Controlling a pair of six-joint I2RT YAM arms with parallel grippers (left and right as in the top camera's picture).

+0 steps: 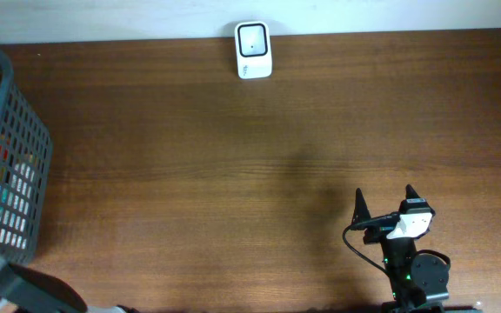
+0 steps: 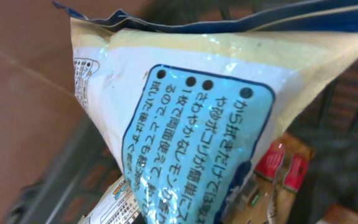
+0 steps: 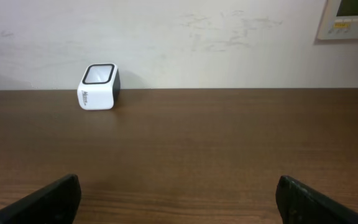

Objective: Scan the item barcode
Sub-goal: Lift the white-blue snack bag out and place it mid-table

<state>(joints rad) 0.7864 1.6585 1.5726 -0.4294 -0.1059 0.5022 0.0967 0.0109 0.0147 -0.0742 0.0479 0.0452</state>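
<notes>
1. The packet [image 2: 185, 124] is in the basket [image 1: 26, 130] at the counter's [image 1: 233, 174] left edge, held up by the left gripper above the other goods. It fills the left wrist view with its blue text panel facing the camera, and we see no barcode on that face.
2. The left fingers are together but out of frame, and they have the packet's film pinched.
3. The right fingers [image 3: 48, 199] are wide apart and empty, low over the front right of the counter, facing the scanner [image 1: 253, 49].
4. We read the step in hand as the pick from the basket. We should confirm the pinch bites, lift straight up clear of the mesh wall, and go slowly because a soft bag will sag and swing.
5. Next we need to find the barcode face and turn it square to the scanner's dark window at the back edge.
6. The counter is dark brown wood grain. Behind it is a pale, scuffed wall [image 3: 197, 37] with a control panel [image 3: 350, 18] at upper right.
</notes>
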